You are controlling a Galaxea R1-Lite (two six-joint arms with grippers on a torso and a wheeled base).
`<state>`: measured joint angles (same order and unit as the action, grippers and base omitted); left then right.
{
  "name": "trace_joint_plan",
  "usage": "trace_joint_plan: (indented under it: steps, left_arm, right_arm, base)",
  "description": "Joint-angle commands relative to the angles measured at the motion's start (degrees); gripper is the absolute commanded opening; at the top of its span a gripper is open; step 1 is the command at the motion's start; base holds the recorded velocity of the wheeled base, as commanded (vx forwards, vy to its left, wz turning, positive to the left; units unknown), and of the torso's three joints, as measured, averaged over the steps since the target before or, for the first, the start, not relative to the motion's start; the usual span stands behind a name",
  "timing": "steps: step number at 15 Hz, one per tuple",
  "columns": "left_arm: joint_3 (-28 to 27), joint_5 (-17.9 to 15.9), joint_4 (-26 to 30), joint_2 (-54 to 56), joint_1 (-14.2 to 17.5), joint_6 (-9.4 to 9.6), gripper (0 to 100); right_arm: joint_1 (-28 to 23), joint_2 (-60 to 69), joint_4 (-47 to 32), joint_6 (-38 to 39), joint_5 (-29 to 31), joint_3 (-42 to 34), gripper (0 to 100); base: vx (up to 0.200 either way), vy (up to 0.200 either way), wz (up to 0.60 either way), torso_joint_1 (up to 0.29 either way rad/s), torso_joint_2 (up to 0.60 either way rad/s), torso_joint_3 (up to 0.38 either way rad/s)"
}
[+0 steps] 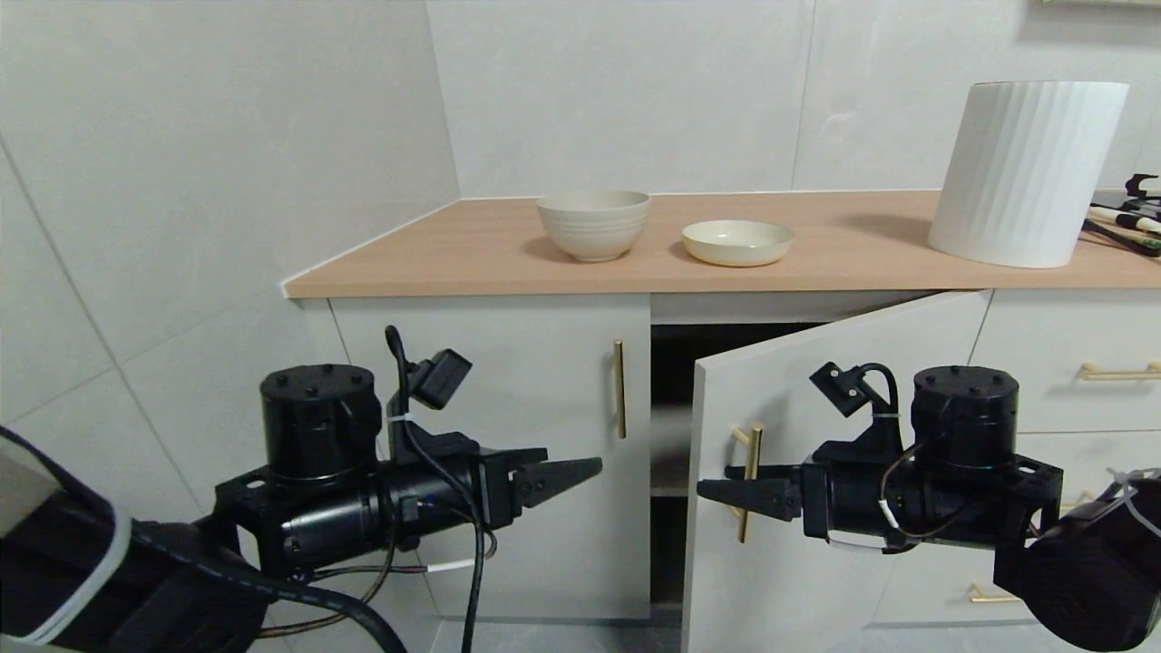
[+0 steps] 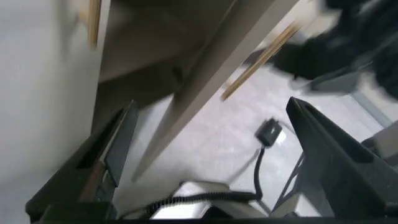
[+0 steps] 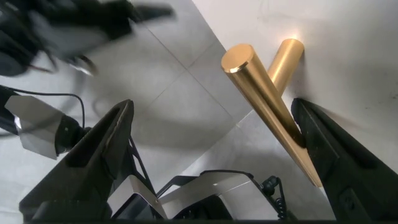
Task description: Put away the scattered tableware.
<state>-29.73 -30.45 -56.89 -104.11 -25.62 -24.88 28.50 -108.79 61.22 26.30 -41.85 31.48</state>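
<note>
My right claw (image 1: 726, 492) is released, fingers spread wide with the round brass handle (image 1: 749, 481) lying inside the span, close against one finger and not clamped. My left claw (image 1: 580, 472) is also spread and empty, hanging low in front of the closed left door (image 1: 544, 435) and pointing toward the gap. The right cabinet door (image 1: 816, 381) stands ajar, swung toward the near side, with the dark cupboard interior visible behind it. I judge I'm at the door-opening step, and none of the tableware is stowed yet. Next I'd either close on the handle and pull the door wider or lift an arm up to the bench (image 1: 435, 254). There the bowl (image 1: 593, 223) sits on the left and the small dish (image 1: 737, 242) just to its right, near each other but apart. The bowl is deep, cream and matte, with fine ridges round its wall. The dish is shallow and smooth, with a low rim that I expect will be awkward to pinch. The doors are flat matte white, and the bench top is wood-grain.
</note>
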Motion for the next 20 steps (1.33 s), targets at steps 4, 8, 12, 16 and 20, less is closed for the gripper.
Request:
trace_joint_plan:
  steps: [4,8,12,16,20]
  left_arm:
    - [-1.1,2.9,-1.3,-7.7,-3.6,0.18,0]
    - [-10.3,3.3,-2.5,-13.7,-4.6,0.45,0]
    - [-20.5,4.0,-3.1,-22.7,-7.8,0.71,0]
    - [-23.9,9.9,-12.9,-31.3,-9.4,5.02,0]
    - [-24.3,10.1,-16.0,-31.2,-11.1,5.02,0]
  right_arm:
    - [0.6,-0.5,-0.3,0.0,0.1,-0.4,100]
    - [0.6,-1.1,-0.3,0.0,0.1,-0.5,100]
    - [0.7,-1.1,-0.2,-0.3,0.2,-1.0,100]
    - [0.7,-1.2,-0.2,-1.9,0.3,-1.8,100]
    - [0.3,-1.1,-0.2,-3.3,0.4,-1.7,100]
  base:
    - [0.000,0.000,0.00,0.000,0.00,0.000]
    - [0.000,0.000,0.00,0.000,0.00,0.000]
    - [0.000,0.000,0.00,0.000,0.00,0.000]
    - [0.000,0.000,0.00,0.000,0.00,0.000]
    - [0.000,0.000,0.00,0.000,0.00,0.000]
